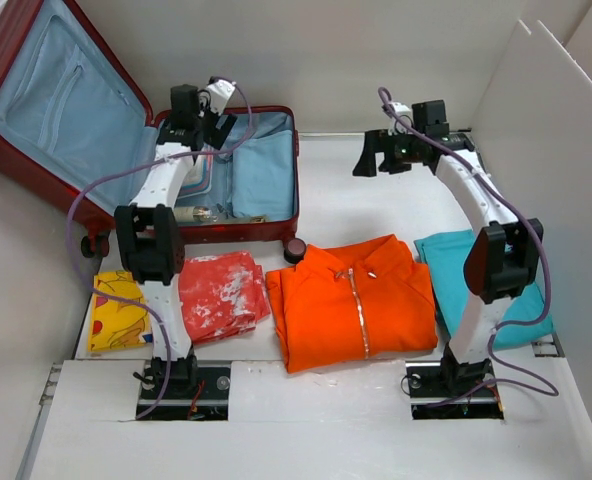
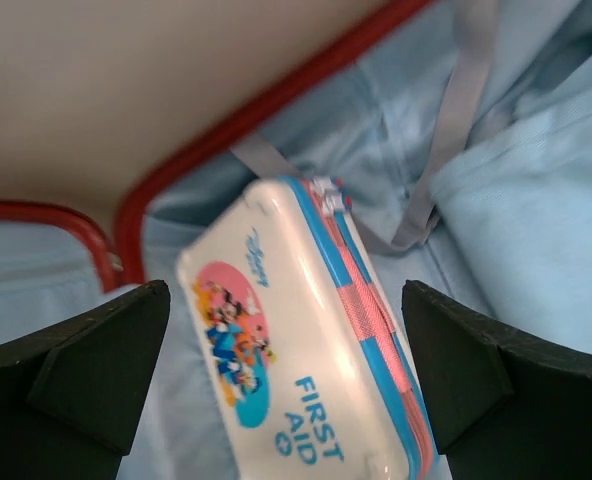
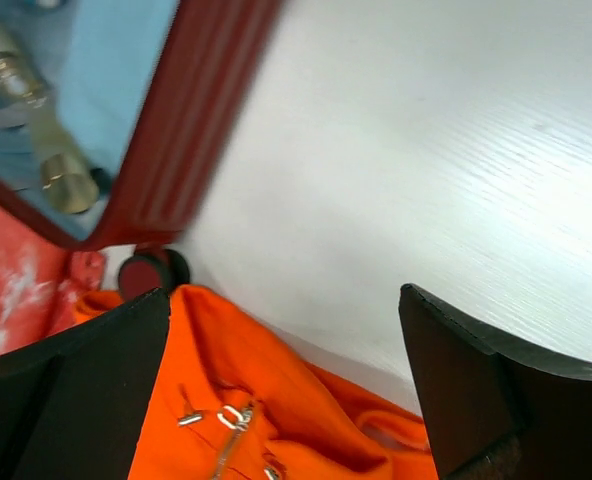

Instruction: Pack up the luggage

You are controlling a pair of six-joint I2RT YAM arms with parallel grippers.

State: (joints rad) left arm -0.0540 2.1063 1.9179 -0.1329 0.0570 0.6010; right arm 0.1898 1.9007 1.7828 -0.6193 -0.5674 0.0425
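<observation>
The dark red luggage [image 1: 246,232] lies open at the back left, its lid leaning back and its light blue lining showing. My left gripper [image 1: 201,112] hovers over the base half, open. In the left wrist view a white first-aid case [image 2: 296,370] with blue and pink trim lies on the lining beside the grey straps [image 2: 456,120], between my open fingers [image 2: 284,295] and apart from both. My right gripper [image 1: 376,158] is open and empty above the table, behind the orange jacket [image 3: 236,400] and to the right of the luggage.
On the table in front lie a yellow cloth [image 1: 116,310], a red patterned cloth [image 1: 221,292], the orange jacket [image 1: 351,300] and a teal cloth [image 1: 456,260]. A clear bottle [image 3: 36,140] lies inside the luggage. A black wheel [image 1: 296,249] sticks out. White boards [image 1: 546,120] wall the right side.
</observation>
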